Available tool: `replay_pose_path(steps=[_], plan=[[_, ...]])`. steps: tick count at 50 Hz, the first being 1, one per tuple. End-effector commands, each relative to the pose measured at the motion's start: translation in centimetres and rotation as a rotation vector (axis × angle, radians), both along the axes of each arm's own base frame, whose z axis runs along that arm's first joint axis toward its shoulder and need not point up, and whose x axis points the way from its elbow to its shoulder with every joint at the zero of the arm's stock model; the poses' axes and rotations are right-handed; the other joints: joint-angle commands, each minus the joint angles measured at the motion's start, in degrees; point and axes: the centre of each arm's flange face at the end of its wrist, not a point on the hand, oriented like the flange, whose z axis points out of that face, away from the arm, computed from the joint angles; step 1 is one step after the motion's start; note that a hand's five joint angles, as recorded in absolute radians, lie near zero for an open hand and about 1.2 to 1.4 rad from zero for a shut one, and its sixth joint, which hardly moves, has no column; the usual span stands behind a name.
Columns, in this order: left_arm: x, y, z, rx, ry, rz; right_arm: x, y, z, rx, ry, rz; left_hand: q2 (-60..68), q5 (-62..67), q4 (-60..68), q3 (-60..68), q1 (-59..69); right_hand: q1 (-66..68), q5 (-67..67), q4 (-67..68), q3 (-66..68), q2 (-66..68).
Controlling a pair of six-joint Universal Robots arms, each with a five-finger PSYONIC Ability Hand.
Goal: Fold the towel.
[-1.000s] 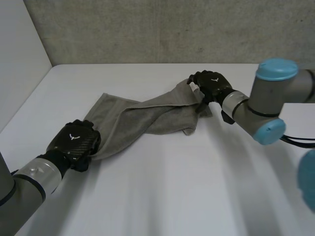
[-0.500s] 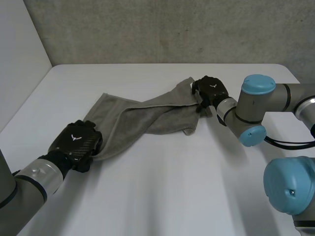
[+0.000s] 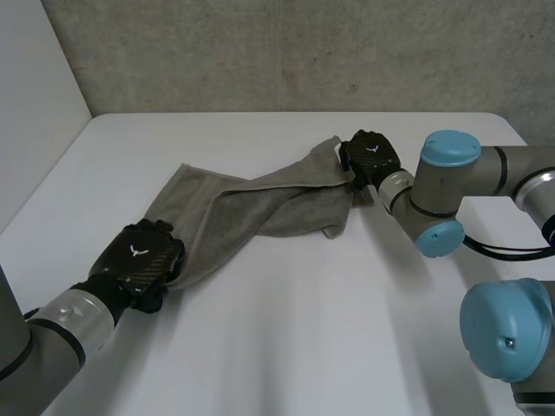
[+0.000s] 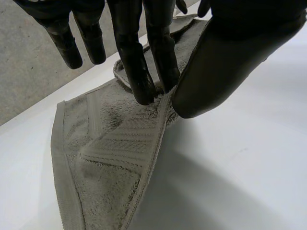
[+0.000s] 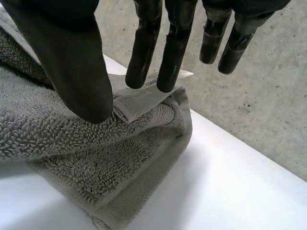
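1. Although it is rumpled and twisted along its length, the grey terry-cloth towel (image 3: pixel 260 204) rests on the white table (image 3: pixel 303 347). It runs slantwise from near the table's left edge toward its far edge, ending right of the middle.
2. At the towel's near-left end, close to the table's left edge, sits the robot's black left hand (image 3: pixel 139 264). It is knuckles up, with its fingers closed over the cloth.
3. From the left wrist view, that hand's thumb (image 4: pixel 225 62) and two fingers (image 4: pixel 136 72) pinch the towel's hemmed edge between them. Its other fingers are straight and clear of the cloth. Beyond the fingertips one corner of the towel spreads out, showing a woven band and a stitched hem.
4. At the towel's far-right end, near the table's far edge, is the black right hand (image 3: pixel 371 158), closing on the cloth.
5. From the right wrist view, its thumb (image 5: pixel 72 62) presses on the folded corner. Two fingers (image 5: pixel 175 43) meet a small white sewn-in label (image 5: pixel 144 98) there, but the corner is not yet gripped. The remaining fingers are straight and free.
6. Between the two hands the towel is gathered into long folds, with a wider flap lying flat toward the table's left edge.
7. By the table's right edge is the right arm (image 3: pixel 451 186), with grey joints and light-blue caps.
8. Behind the far edge stands a rough grey concrete wall (image 3: pixel 260 52).
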Motion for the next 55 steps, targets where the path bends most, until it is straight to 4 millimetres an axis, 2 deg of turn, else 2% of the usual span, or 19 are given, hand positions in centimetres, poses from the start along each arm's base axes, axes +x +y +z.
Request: replay_pose_path(steps=[1, 3, 20, 23, 25, 32, 36, 38, 39, 41, 42, 44, 45, 46, 47, 49, 50, 52, 55], plan=[[0.0, 0.1, 0.0, -0.001, 0.0, 0.0, 0.6, 0.4, -0.2, -0.038, 0.057, 0.013, 0.3, 0.8, -3.4, -3.0, 0.4, 0.4, 0.7, -4.4, -2.5, 0.5], [0.1, 0.2, 0.0, 0.002, 0.0, 0.0, 0.9, 0.7, -0.8, -0.057, 0.099, 0.027, 0.3, 0.8, -3.4, -3.0, 0.4, 0.3, 0.6, -4.4, -2.5, 0.3], [0.1, 0.3, -0.2, 0.004, 0.0, -0.001, 1.7, 1.2, -1.3, -0.151, 0.21, 0.046, 0.3, 0.8, -3.4, -3.0, 0.4, 2.1, 2.4, -4.4, -2.5, 2.2], [0.1, 0.2, -0.2, 0.005, -0.001, 0.001, 1.9, 1.2, -1.4, -0.176, 0.231, 0.046, 0.3, 0.8, -3.4, -3.0, 0.4, 8.9, 9.2, -4.4, -2.5, 8.9], [0.1, 0.3, -0.3, 0.005, -0.001, 0.001, 2.0, 1.2, -1.4, -0.202, 0.253, 0.047, 0.3, 0.8, -3.4, -3.0, 0.4, 31.4, 31.7, -4.4, -2.5, 31.4], [0.2, 0.1, -0.1, 0.001, 0.0, 0.008, 2.5, 2.0, -2.0, -0.193, 0.26, 0.076, 0.3, 0.8, -3.4, -3.0, 0.4, 31.5, 31.8, -4.4, -2.5, 31.5], [0.3, 0.0, 0.2, -0.013, 0.004, 0.011, 2.3, 3.0, -0.3, -0.173, 0.259, 0.101, 0.3, 0.8, -3.4, -3.0, 0.4, 31.5, 31.8, -4.4, -2.5, 31.5], [0.4, 0.0, 0.7, -0.028, 0.009, 0.016, 0.9, 4.8, 2.5, -0.15, 0.266, 0.12, 0.1, 0.6, -3.4, -3.0, 0.2, 31.5, 31.8, -4.4, -2.5, 31.5], [0.4, 0.0, 0.7, -0.028, 0.009, 0.016, 0.9, 4.8, 2.5, -0.15, 0.266, 0.12, 0.1, 0.6, -3.4, -3.0, 0.2, 31.5, 31.8, -4.4, -2.5, 31.5], [0.5, 0.1, 1.1, -0.043, 0.013, 0.018, -1.0, 6.7, 5.4, -0.168, 0.257, 0.125, 0.1, 0.6, -3.4, -3.0, 0.2, 31.5, 31.8, -4.4, -2.5, 31.5], [0.5, 0.1, 1.1, -0.043, 0.013, 0.018, -1.0, 6.7, 5.4, -0.168, 0.257, 0.125, 0.1, 0.6, -3.4, -3.0, 0.2, 31.5, 31.8, -4.4, -2.5, 31.5], [0.6, 0.3, 1.1, -0.046, 0.014, 0.019, -4.0, 8.2, 7.5, -0.179, 0.24, 0.101, 0.1, 0.6, -3.4, -3.0, 0.2, 31.5, 31.8, -4.4, -2.5, 31.5], [0.6, 0.4, 1.3, -0.055, 0.016, 0.021, -4.0, 8.2, 7.5, -0.179, 0.24, 0.1, 0.1, 0.6, -3.4, -3.0, 0.2, 31.5, 31.8, -4.4, -2.5, 31.5], [0.7, 0.5, 1.5, -0.061, 0.018, 0.024, -5.7, 8.9, 8.2, -0.172, 0.244, 0.082, 0.1, 0.6, -3.4, -3.0, 0.2, 31.5, 31.8, -4.4, -2.5, 31.5], [0.7, 0.5, 1.5, -0.061, 0.018, 0.024, -5.7, 8.9, 8.2, -0.172, 0.244, 0.082, 0.1, 0.6, -3.4, -3.0, 0.2, 31.5, 31.8, -4.4, -2.5, 31.5], [1.0, 0.3, 1.8, -0.073, 0.02, 0.036, -8.8, 10.2, 8.7, -0.131, 0.249, 0.043, 0.3, 0.8, -3.4, -3.0, 0.4, 31.5, 31.8, -4.4, -2.5, 31.5], [1.0, 0.3, 1.8, -0.073, 0.02, 0.036, -8.8, 10.2, 8.7, -0.13, 0.249, 0.043, 0.3, 0.8, -3.4, -3.0, 0.4, 31.5, 31.8, -4.4, -2.5, 31.5], [1.0, 0.3, 1.9, -0.076, 0.021, 0.038, -11.5, 11.5, 8.4, -0.085, 0.262, 0.012, 0.1, 0.6, -3.4, -3.0, 0.2, 31.5, 31.8, -4.4, -2.5, 31.5], [1.1, 0.3, 1.9, -0.079, 0.022, 0.039, -12.6, 12.1, 8.5, -0.07, 0.262, -0.006, 0.1, 0.6, -3.4, -3.0, 0.2, 31.5, 31.8, -4.4, -2.5, 31.5]])
